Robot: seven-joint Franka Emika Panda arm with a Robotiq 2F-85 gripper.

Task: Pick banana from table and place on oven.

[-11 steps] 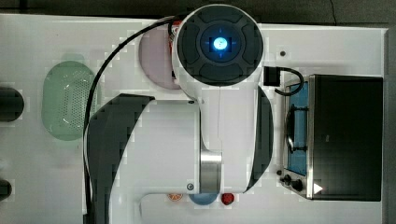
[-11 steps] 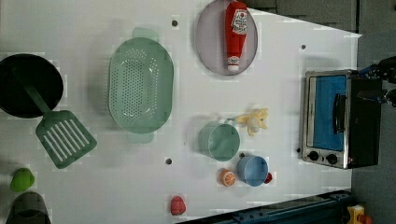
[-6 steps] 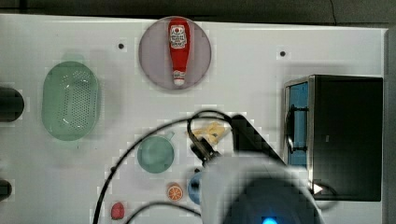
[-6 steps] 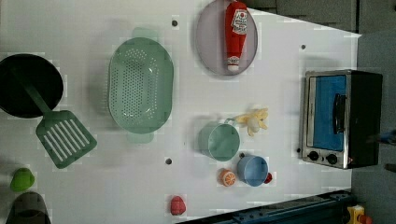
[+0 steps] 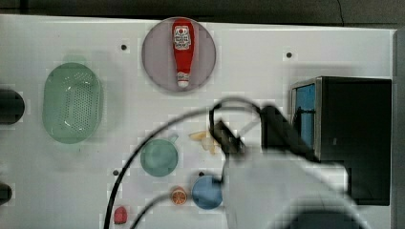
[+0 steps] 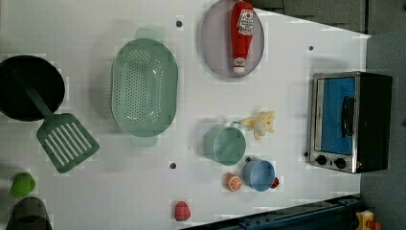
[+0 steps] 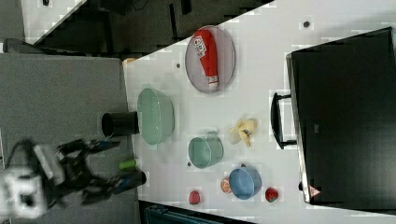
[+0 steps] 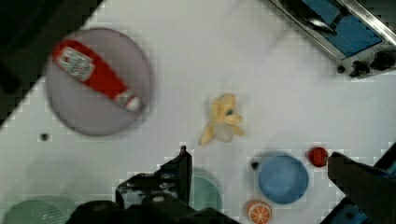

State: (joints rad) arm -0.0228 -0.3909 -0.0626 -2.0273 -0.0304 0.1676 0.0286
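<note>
In the top view, the banana point(image 5: 204, 140) lies on the white table point(image 5: 267, 57), partly hidden under the blurred arm point(image 5: 282, 186) that comes in from five o'clock. The green cup point(image 5: 159, 156) sits just beside the banana at about eight o'clock from it, and the oven point(image 5: 351, 126) stands at three o'clock, apart from it. At twelve o'clock of the banana a ketchup bottle point(image 5: 183, 51) lies on a grey plate point(image 5: 155, 57). A green colander point(image 5: 72, 102) is far off at nine o'clock.

In the left view, the banana point(image 6: 261, 123) rests flat on the table point(image 6: 119, 191), touching nothing but close to the handle of the green cup point(image 6: 226, 145) at seven o'clock. The oven point(image 6: 349, 120), door shut, stands at three o'clock. A blue bowl point(image 6: 258, 175) and an orange slice point(image 6: 233, 182) lie at six o'clock.

In the right view, the banana point(image 7: 243, 130) lies between the green cup point(image 7: 204, 151) and the oven point(image 7: 345, 116), near the oven's door handle. The gripper point(image 7: 105, 165) hangs high above the table, its two fingers spread wide apart and holding nothing.

In the wrist view, the banana point(image 8: 222, 122) lies on the table point(image 8: 224, 51) with peel flaps splayed, well apart from the dark fingers point(image 8: 177, 175).
</note>
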